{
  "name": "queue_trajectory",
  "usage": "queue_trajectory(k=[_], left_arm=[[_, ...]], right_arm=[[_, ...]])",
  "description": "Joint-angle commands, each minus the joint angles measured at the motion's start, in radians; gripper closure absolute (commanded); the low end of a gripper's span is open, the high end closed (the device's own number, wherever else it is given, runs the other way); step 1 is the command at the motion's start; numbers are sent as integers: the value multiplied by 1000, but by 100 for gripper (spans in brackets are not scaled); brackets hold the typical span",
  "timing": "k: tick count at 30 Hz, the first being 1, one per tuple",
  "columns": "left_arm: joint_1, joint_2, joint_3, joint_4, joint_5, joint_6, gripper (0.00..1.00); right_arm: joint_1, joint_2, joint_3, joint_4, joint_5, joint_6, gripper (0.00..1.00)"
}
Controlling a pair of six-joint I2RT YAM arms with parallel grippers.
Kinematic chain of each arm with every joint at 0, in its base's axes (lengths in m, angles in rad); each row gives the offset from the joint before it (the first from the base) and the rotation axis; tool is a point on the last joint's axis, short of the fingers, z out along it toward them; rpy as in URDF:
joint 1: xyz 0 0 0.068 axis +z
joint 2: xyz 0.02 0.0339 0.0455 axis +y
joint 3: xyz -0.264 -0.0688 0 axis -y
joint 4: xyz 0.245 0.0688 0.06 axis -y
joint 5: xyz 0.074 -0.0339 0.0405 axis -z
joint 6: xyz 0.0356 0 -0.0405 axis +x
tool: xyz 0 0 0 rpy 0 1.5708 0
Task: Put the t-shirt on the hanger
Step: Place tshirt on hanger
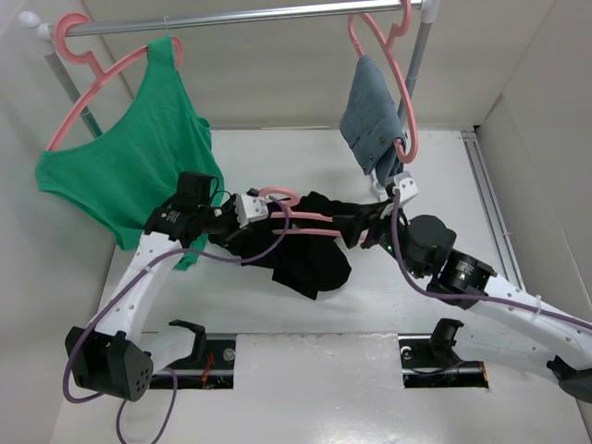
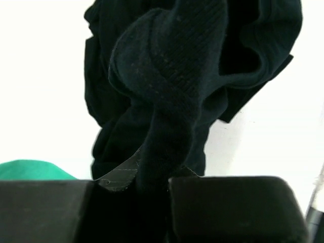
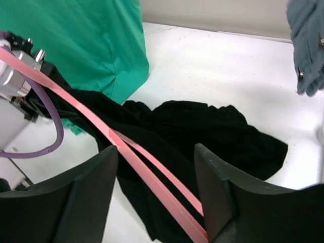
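Observation:
The black t-shirt lies bunched in the middle of the white table. The salmon-pink hanger rests across its top, hook toward the left. My left gripper reaches in from the left and is shut on a twisted fold of the t-shirt, pinched between its fingers. My right gripper comes from the right and stands open. In the right wrist view, the hanger's two thin bars run diagonally between the open fingers, over the t-shirt, and pass close by the right finger.
A metal rail spans the back. On it hang a green tank top on a pink hanger at left and a grey-blue garment on a pink hanger at right. The green top's hem hangs close to my left gripper.

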Motion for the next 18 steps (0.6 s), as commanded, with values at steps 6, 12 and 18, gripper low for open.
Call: queue_trajectory(k=[6, 12, 18], left_arm=[[7, -79, 1, 147, 18, -299, 100], [7, -88, 1, 181, -53, -369, 100], [-2, -119, -43, 171, -56, -321, 100]], right_arm=[[56, 117, -65, -53, -38, 137, 51], [137, 223, 13, -11, 19, 125, 70], [178, 162, 99, -94, 258, 114, 32]])
